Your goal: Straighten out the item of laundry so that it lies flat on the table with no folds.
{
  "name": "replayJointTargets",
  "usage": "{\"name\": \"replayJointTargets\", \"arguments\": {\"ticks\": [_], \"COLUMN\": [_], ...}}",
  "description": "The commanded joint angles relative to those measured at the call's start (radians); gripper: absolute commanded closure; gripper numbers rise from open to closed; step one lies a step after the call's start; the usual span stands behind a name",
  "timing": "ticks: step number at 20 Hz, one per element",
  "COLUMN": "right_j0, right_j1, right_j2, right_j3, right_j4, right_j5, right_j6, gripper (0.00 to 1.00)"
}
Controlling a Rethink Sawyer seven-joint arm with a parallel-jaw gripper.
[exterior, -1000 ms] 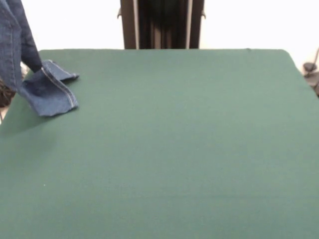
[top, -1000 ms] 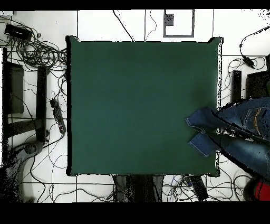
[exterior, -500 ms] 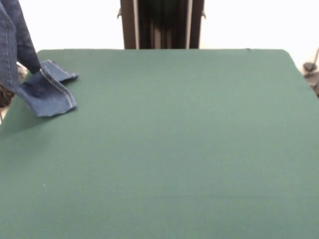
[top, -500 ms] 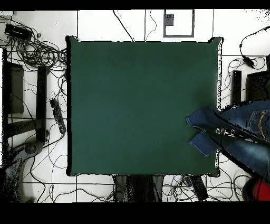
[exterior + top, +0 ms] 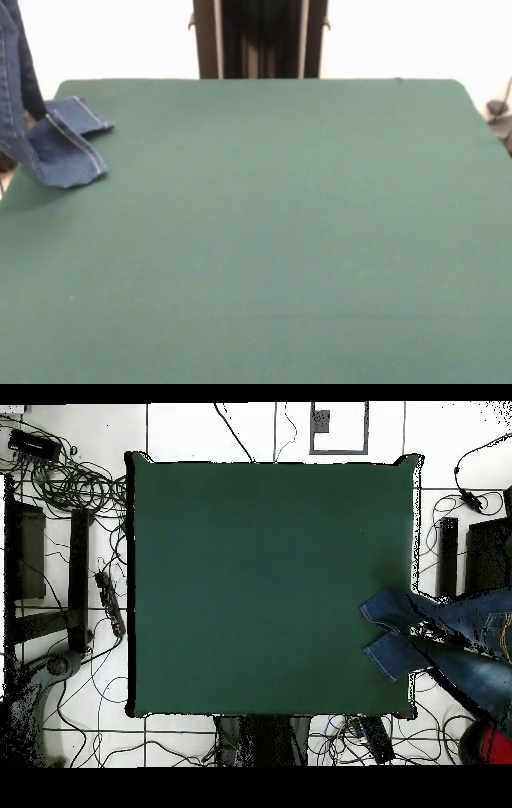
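Only the leg cuffs of the jeans [image 5: 68, 144] lay on the green desk [image 5: 280, 240], at its 3 o'clock edge; no pincer showed. Flattening probably needed them drawn centreward.

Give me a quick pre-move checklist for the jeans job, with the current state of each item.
1. Jeans fully on the table: not ok. Only the two leg ends rest near one edge; in the overhead view the rest reaches beyond the edge.
2. Jeans lying flat: not ok. In the front view the denim rises steeply from the hems out of the picture.
3. Tool visible: not ok, neither view shows it.
4. What holds the jeans up: cannot tell.
5. Free table surface for spreading: ok, bare green cloth beside the legs.
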Motion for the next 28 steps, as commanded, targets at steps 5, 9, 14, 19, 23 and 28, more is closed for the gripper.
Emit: {"name": "replayJointTargets", "arguments": {"ticks": [5,9,14,19,23,28], "right_j0": [0.097,0.102,0.117,0.117,0.115,0.116], "right_j1": [0.019,0.021,0.022,0.025,0.008,-0.027], "right_j2": [0.041,0.069,0.100,0.109,0.089,0.069], "right_j3": [-0.068,-0.079,-0.083,-0.100,-0.118,-0.149], "right_j4": [0.095,0.051,0.072,-0.062,-0.210,-0.387], "right_j5": [0.156,0.185,0.207,0.229,0.236,0.228], "right_j6": [0.097,0.077,0.132,0.038,-0.075,-0.223], "gripper": [1.00,1.00,1.00,1.00,1.00,1.00]}}
